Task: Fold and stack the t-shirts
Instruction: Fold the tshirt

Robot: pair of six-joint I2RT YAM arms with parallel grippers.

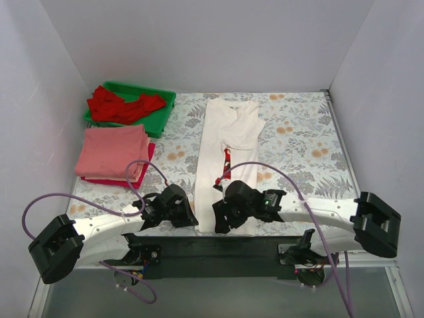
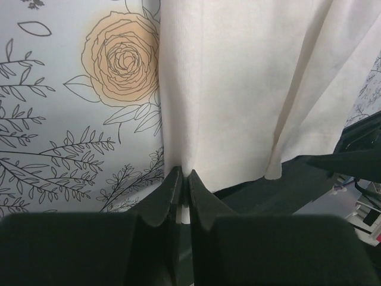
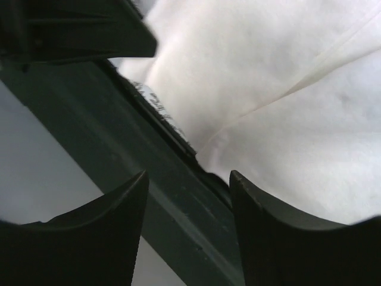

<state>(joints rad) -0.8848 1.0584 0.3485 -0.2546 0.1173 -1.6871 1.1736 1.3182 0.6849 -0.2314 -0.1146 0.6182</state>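
Observation:
The cream-white t-shirt [image 1: 228, 142], folded into a long strip with its red-and-black print showing at a fold, lies down the middle of the table. My left gripper [image 1: 191, 216] is shut on the shirt's near left hem corner; in the left wrist view the gripper [image 2: 183, 174] pinches the cream cloth [image 2: 238, 89] between its jaws. My right gripper [image 1: 221, 223] is open at the near hem. In the right wrist view it [image 3: 187, 176] straddles the dark table edge, the cream cloth [image 3: 286, 95] by its right finger. A salmon-pink tee [image 1: 111, 150] lies folded on a crimson one [image 1: 109, 180].
A green tray [image 1: 163, 99] at the back left holds bright red tees [image 1: 122, 106]. The folded stack sits behind my left arm. White walls close the sides and back. The dark front rail [image 1: 212, 246] runs along the near edge.

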